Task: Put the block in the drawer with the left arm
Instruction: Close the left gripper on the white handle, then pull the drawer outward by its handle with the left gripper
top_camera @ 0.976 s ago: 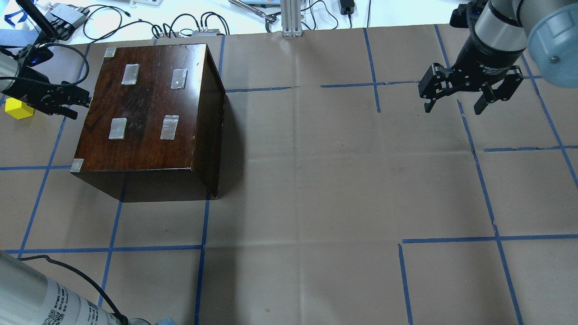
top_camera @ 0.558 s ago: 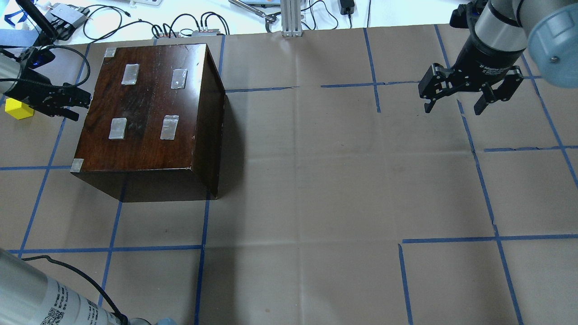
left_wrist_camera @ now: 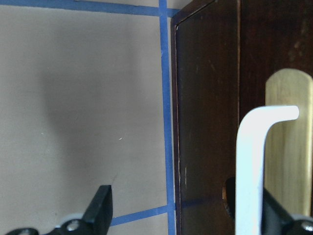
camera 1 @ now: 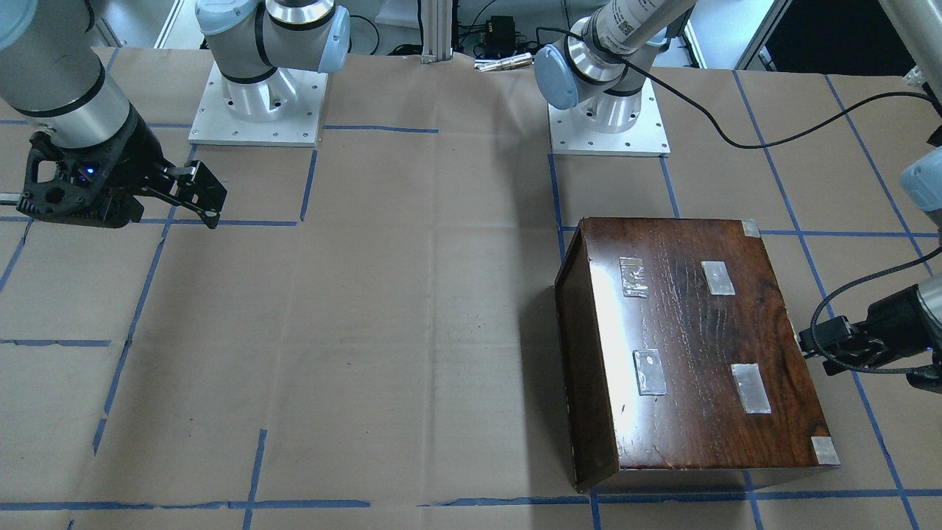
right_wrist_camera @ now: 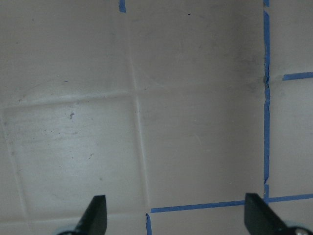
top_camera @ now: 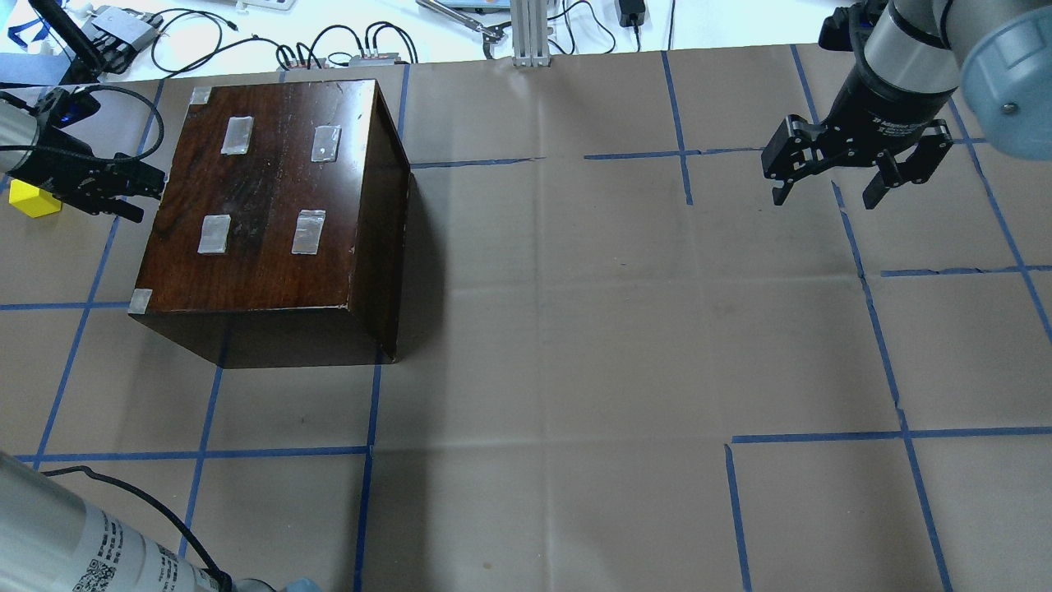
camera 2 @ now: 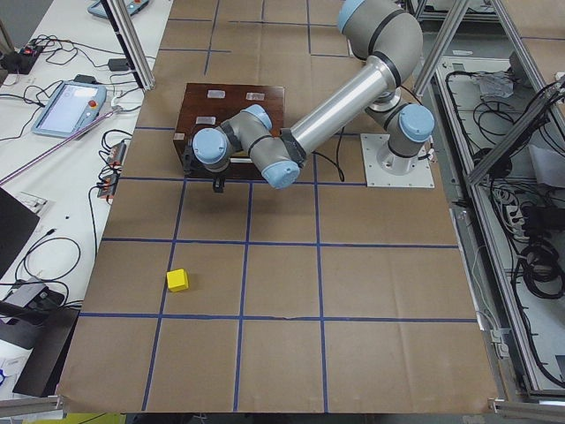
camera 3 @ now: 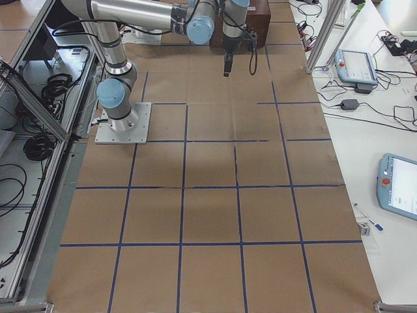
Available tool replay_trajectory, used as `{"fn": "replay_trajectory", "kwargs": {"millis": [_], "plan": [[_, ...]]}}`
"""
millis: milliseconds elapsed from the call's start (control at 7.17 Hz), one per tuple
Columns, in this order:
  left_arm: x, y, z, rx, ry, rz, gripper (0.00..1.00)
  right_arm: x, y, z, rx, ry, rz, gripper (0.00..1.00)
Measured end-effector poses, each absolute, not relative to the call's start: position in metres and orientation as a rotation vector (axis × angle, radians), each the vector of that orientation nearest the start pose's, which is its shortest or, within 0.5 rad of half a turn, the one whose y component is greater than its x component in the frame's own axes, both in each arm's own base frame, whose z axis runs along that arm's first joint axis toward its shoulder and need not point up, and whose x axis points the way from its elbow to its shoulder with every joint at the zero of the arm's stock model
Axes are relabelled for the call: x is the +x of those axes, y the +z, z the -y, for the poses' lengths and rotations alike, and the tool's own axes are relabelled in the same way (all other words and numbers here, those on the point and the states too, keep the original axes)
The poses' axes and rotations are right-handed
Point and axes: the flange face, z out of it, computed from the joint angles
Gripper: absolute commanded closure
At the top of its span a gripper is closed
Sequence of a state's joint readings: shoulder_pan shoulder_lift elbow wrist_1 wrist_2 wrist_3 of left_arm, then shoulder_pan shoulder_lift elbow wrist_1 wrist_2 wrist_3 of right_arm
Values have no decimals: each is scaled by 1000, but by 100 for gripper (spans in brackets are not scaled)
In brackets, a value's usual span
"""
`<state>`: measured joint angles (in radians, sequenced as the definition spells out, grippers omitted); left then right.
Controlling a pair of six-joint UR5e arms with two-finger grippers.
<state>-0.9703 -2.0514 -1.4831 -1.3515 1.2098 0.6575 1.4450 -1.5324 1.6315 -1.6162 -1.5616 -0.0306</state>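
The yellow block (top_camera: 31,201) lies on the paper at the far left, behind my left gripper (top_camera: 146,191); it also shows in the exterior left view (camera 2: 177,280). The left gripper is open and empty, right at the left face of the dark brown box (top_camera: 271,197). In the left wrist view the open gripper (left_wrist_camera: 188,215) straddles the box's edge (left_wrist_camera: 210,98), with a white hook (left_wrist_camera: 254,147) over a pale strip (left_wrist_camera: 288,147). The drawer is shut inside the box; its tray is hidden. My right gripper (top_camera: 826,196) is open and empty at the far right.
Brown paper with blue tape lines (top_camera: 526,160) covers the table. Cables and a metal post (top_camera: 530,33) lie beyond the far edge. The left arm's black cable (camera 1: 831,324) loops beside the box. The arm bases (camera 1: 257,103) stand at the robot's side.
My left gripper has barely moved. The right arm has not moved.
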Motion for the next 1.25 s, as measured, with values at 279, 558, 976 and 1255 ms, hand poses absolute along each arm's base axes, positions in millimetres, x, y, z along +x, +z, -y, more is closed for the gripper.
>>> {"fn": "replay_trajectory", "kwargs": {"millis": [279, 558, 976, 1255], "plan": [[229, 281, 625, 45, -140, -3528, 2, 70, 444, 514, 149, 82, -3124, 0], [242, 280, 621, 54, -155, -3525, 2, 70, 444, 514, 149, 82, -3124, 0], [259, 281, 616, 41, -178, -3517, 2, 70, 443, 514, 149, 83, -3124, 0], [268, 282, 614, 32, -181, -3497, 2, 70, 444, 514, 149, 82, -3124, 0]]}}
